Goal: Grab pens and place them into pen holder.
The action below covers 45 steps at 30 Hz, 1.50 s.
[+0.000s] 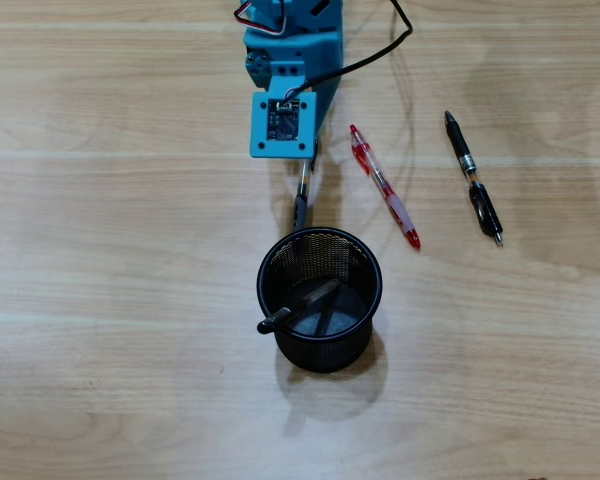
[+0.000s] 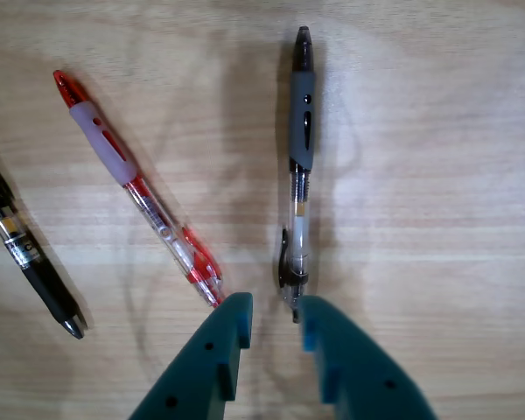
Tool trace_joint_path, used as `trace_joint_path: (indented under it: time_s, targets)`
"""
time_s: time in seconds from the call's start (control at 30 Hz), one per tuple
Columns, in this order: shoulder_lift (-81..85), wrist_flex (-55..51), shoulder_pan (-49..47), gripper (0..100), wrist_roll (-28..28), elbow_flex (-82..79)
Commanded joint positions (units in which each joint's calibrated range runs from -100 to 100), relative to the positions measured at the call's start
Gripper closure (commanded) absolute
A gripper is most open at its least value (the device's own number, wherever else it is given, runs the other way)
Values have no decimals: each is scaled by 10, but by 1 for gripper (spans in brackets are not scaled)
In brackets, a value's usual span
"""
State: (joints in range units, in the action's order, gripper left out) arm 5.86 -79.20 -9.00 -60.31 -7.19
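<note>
Teal plastic gripper (image 2: 274,319) is seen with jaws slightly parted and empty, hovering over the clip end of a black pen (image 2: 298,166) lying on the wooden table (image 1: 100,300) just behind the mesh pen holder (image 1: 320,298). For a clean grab, the jaws are best lowered astride the barrel and closed squarely. One pen (image 1: 302,306) is already leaned inside the holder. A red pen (image 2: 140,188) lies near, close enough to be nudged; another black pen (image 2: 28,258) lies farther off.
</note>
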Motion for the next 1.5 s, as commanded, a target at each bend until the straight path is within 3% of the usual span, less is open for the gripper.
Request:
trace_joint_path:
  time_s: [0.0,0.47,0.87,1.47]
  targets:
    - [3,7,3,83,-2,6]
    - [-86,9,-6,82,-3,12]
    - [-190,119,-22,82,-3,-20]
    - [-190,122,-20,82,-3,-115]
